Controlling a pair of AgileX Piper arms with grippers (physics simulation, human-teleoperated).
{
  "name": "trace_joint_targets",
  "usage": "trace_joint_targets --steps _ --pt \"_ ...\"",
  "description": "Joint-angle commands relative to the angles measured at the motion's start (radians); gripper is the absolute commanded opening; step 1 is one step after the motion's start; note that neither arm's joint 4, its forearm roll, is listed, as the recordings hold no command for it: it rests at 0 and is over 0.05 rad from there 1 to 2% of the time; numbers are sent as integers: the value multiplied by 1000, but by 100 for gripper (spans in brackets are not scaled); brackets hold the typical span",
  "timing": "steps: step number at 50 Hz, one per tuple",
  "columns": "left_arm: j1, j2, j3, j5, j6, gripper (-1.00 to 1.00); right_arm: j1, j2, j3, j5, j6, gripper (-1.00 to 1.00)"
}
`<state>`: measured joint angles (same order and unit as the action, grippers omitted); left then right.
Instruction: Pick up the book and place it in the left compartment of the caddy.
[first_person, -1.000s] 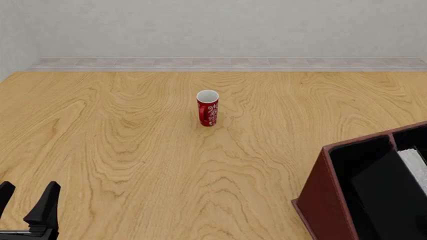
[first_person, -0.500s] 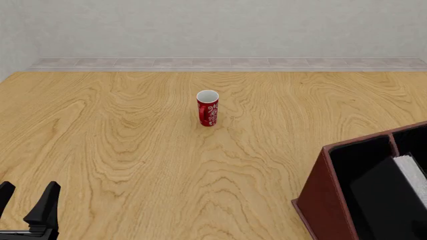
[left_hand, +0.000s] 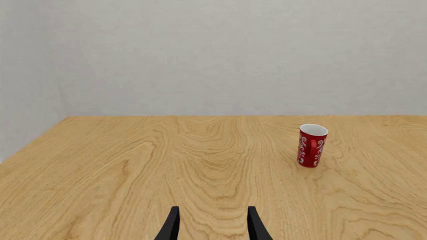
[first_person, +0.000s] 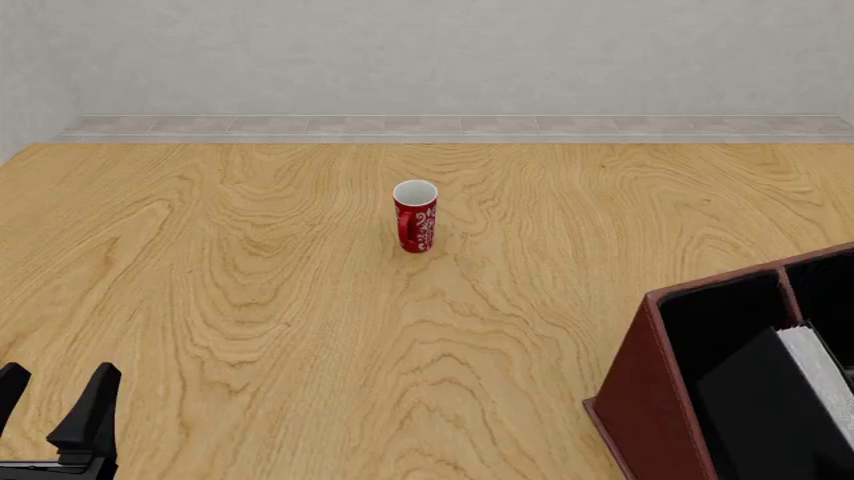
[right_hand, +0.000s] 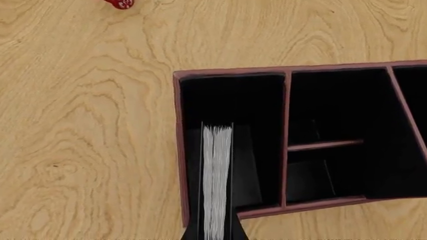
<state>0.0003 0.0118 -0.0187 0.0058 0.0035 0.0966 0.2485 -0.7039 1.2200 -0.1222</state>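
Note:
The black book with its white page edge (right_hand: 217, 180) stands on edge in the caddy's (right_hand: 178, 150) wide left compartment (right_hand: 257, 110), nearer the reddish-brown outer wall than the divider. In the front view the book (first_person: 814, 370) is low inside the caddy (first_person: 638, 400) at the bottom right. My right gripper (right_hand: 215, 236) shows only as dark fingertips on both covers, shut on the book. My left gripper (first_person: 51, 400) is open and empty at the near left, also seen in the left wrist view (left_hand: 210, 226).
A red patterned cup (first_person: 415, 217) stands upright mid-table, also in the left wrist view (left_hand: 311, 146). The caddy's smaller sections (right_hand: 333, 105) lie across the divider. The table meets a wall at the back.
The book has sunk lower into the left compartment, its white page edge moving down in the front view. The left arm has not moved.

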Motion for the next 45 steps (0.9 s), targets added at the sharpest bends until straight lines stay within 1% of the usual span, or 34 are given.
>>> trace_joint_targets --steps 1,8,16,17,45 --pt "0 -5 -1 6 1 100 -2 -13 15 0 20 -100" --pt "0 -5 -1 6 1 100 -2 -14 17 0 25 -100" --pt "0 -6 -1 6 1 100 -6 -9 6 0 17 -100" --pt "0 -6 -1 6 1 100 -4 -11 14 0 22 100" --pt "0 -5 -1 6 1 100 -6 -6 -4 0 13 100"
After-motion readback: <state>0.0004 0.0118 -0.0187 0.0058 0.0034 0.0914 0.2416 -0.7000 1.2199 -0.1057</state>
